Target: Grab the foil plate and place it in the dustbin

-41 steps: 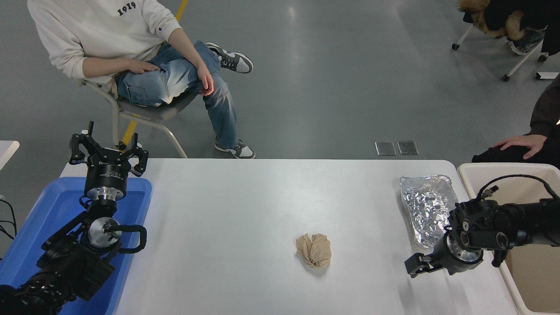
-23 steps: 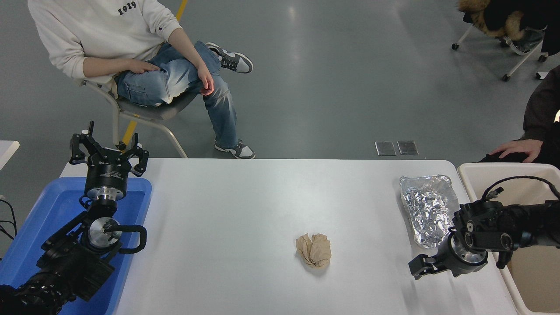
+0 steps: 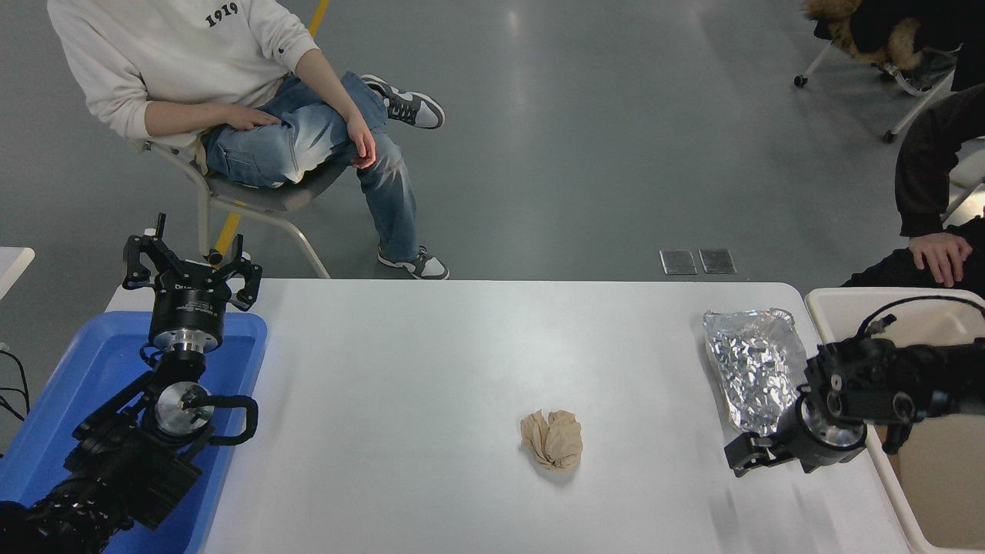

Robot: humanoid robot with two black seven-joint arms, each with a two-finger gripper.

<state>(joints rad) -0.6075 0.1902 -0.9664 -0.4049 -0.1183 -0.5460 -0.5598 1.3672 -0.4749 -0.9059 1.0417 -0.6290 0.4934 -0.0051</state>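
Your right gripper (image 3: 750,454) sits low at the lower right of the frame, just beside the near end of the foil plate (image 3: 752,362); you cannot tell whether its fingers are spread or closed. The plate lies flat on the white table (image 3: 462,369), beside the dustbin (image 3: 846,304) at the right edge. Your left gripper (image 3: 188,273), fingers spread, hangs parked over the blue tub (image 3: 85,369). A crumpled paper ball (image 3: 552,439) rests at centre.

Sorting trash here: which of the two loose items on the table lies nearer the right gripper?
The foil plate, just beside the right gripper; the brown paper ball lies mid-table.
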